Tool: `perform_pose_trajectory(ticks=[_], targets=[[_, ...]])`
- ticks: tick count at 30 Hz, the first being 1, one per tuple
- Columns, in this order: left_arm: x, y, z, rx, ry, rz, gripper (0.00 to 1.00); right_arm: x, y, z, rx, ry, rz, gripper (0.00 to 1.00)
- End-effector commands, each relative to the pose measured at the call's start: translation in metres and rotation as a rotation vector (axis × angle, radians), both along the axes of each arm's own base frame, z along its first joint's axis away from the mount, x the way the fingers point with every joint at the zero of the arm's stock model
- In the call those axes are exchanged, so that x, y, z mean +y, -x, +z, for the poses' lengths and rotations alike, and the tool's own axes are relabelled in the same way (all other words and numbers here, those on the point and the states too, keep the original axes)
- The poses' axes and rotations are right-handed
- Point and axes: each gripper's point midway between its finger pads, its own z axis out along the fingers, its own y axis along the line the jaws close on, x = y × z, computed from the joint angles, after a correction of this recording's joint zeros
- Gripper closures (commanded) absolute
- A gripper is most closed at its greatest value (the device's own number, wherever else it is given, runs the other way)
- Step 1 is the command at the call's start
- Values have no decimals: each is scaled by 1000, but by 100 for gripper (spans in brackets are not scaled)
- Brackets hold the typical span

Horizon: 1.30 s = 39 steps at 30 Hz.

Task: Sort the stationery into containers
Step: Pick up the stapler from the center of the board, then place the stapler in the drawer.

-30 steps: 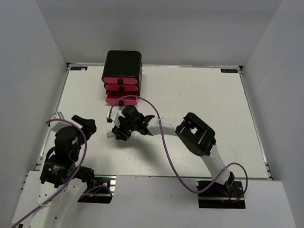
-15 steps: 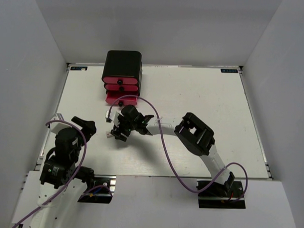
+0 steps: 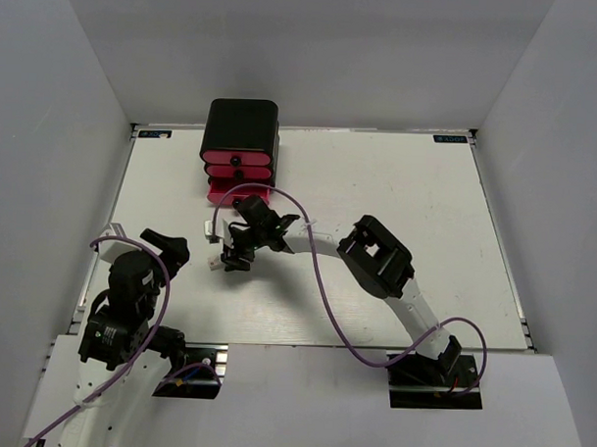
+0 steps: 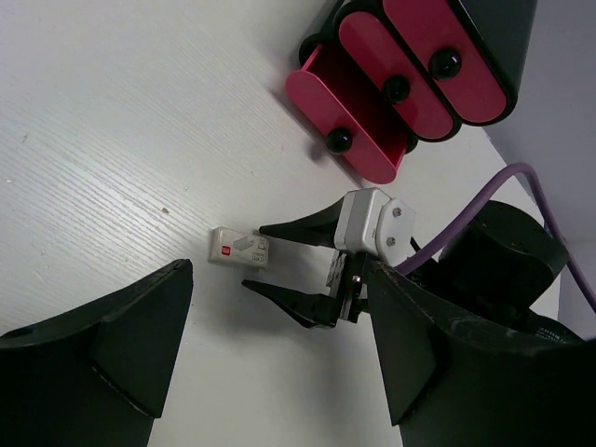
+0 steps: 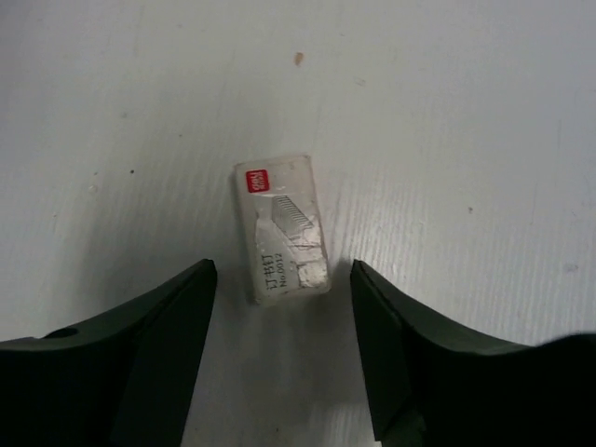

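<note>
**Step in hand (judged): pick up the block**
- R gripper [image 5: 282, 279] is wide open and holds nothing. Its jaws sit either side of the small white block [image 5: 282, 228], with a gap on both sides.
- The block lies flat on the table [image 3: 398, 188], on the near side of the cabinet [image 3: 241, 123] and slightly left of it. It has a red mark at its far end and print on top.
- The block is skewed a little vs. the jaw line. Square the wrist to the long sides first, else one pad hits early and spins it.
- Only the near half is between the tips. Advance until the pads cover mid-length, keep the tips low to the table, then close slowly. The block is low and looks slick, so a pinch at the end may squirt it out.
- L gripper [image 3: 165, 246] is parked at near-left, wide open and holding nothing. Leave it there.

**Containers**
- The cabinet has 3 pink drawers.
- Bottom drawer [image 4: 358, 93] is pulled out toward the arms. The part of its interior that shows holds no items.
- Upper two drawers are shut, contents hidden.
- The open drawer is the closest drop point. Lift clear of its front lip before releasing.
</note>
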Motion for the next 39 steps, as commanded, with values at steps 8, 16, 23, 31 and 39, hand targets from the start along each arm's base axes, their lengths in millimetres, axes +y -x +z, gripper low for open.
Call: perform_pose_trajectory(ticks=[8, 16, 23, 31, 39], targets=[[-5, -5, 4, -34, 15, -19, 14, -19, 27, -7, 48, 60, 122, 91], [-10, -10, 1, -47, 33, -33, 14, -20, -9, 78, 69, -75, -130, 99], [-18, -17, -11, -49, 63, -54, 14, -58, -101, 140, -217, -162, -373, 100], [-23, -25, -14, -59, 81, -70, 14, -81, -172, 146, -419, -120, -445, 100], [-27, -26, -16, -56, 88, -88, 14, -79, -205, 137, -486, -89, -434, 100]])
